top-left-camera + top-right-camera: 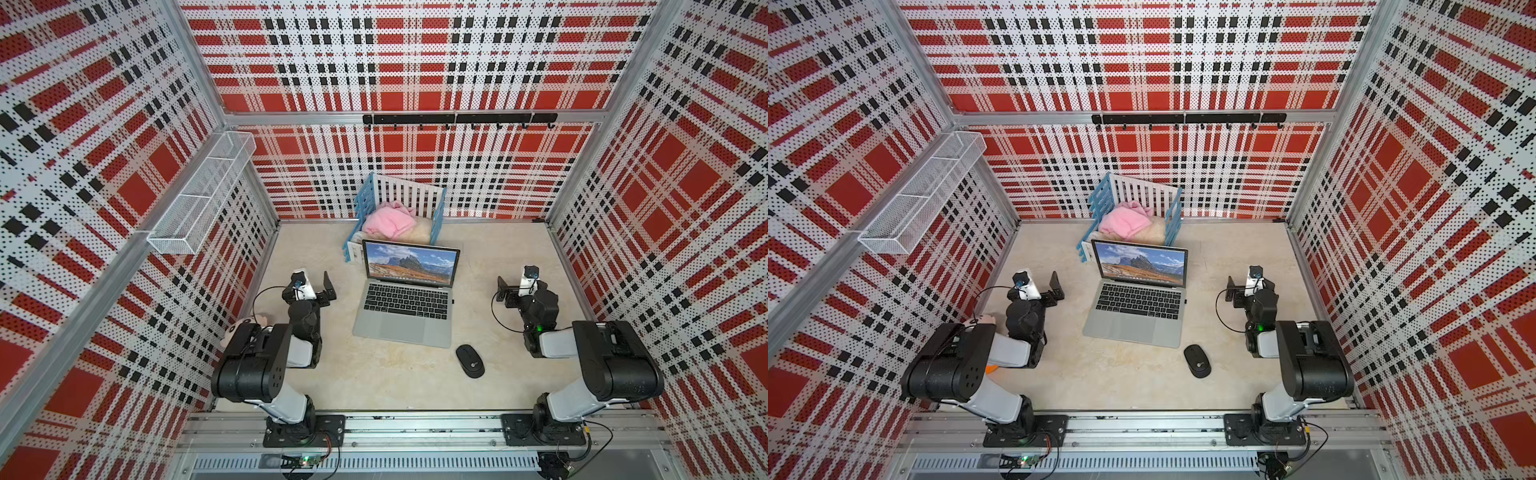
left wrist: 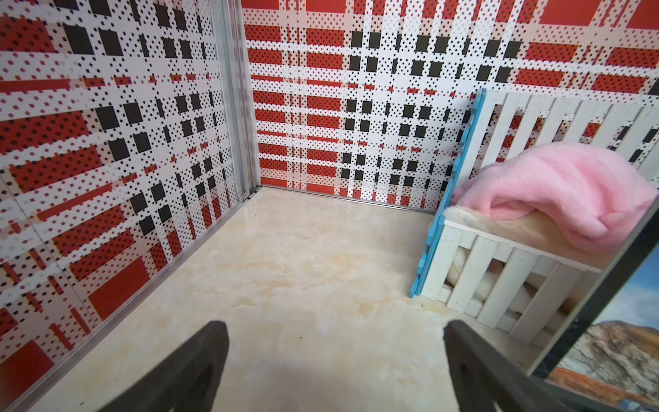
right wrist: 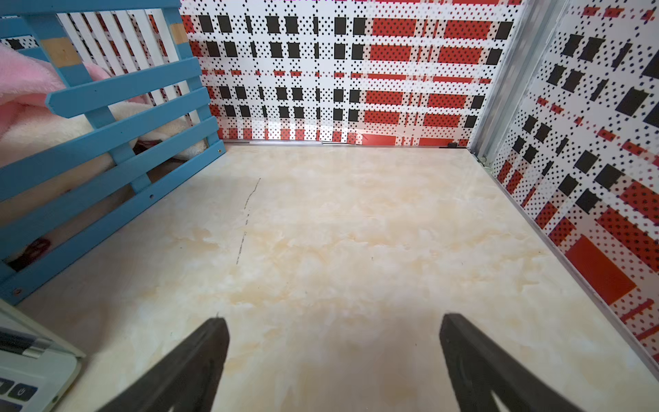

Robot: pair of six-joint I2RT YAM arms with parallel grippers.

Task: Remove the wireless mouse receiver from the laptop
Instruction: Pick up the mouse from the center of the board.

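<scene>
Between the spread jaws of the left gripper (image 2: 335, 360) and of the right gripper (image 3: 333, 356) lay only bare cream marbled tabletop (image 1: 390, 374), walled by red plaid pegboard (image 1: 415, 62). The laptop (image 1: 405, 309) sat open between both grippers. Only the top views showed the wireless mouse receiver (image 1: 452, 300), a black stub on the laptop's edge facing the right gripper's jaws, and the mouse (image 1: 1197, 360).

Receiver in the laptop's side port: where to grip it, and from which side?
Grip the receiver by the short black stub protruding from the laptop edge facing the right arm. Probably bring the open right end effector in from that side, level with the base, pinch the stub's flat faces, and pull straight outward. It is tiny, so little is exposed.
</scene>
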